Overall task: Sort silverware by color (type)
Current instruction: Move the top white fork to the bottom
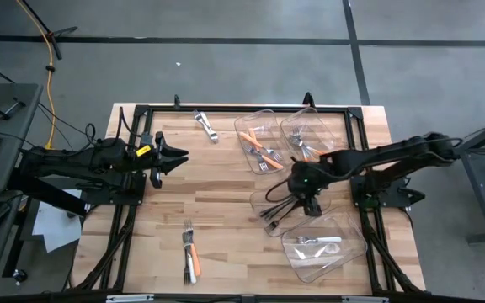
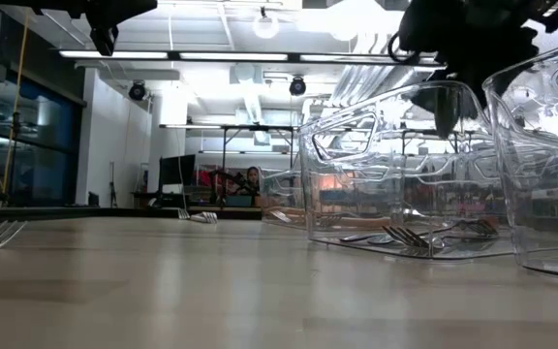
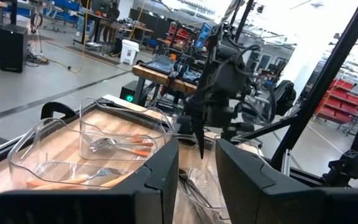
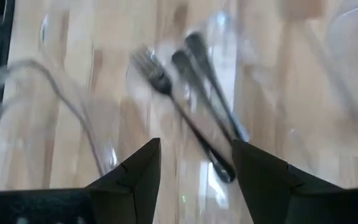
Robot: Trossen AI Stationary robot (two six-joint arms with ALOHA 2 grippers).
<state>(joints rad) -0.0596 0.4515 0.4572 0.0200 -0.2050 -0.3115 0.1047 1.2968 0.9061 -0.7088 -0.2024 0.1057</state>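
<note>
No legible text, label, brand or number can be made out. No readable sign is shown in any view.

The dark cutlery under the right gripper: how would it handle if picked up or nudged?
The dark cutlery looks thin, rigid metal, so probably stiff and light. Pieces lie overlapped in a clear bin, so gripping one may drag its neighbours. Smooth handles could slip between the right gripper fingers.
</note>
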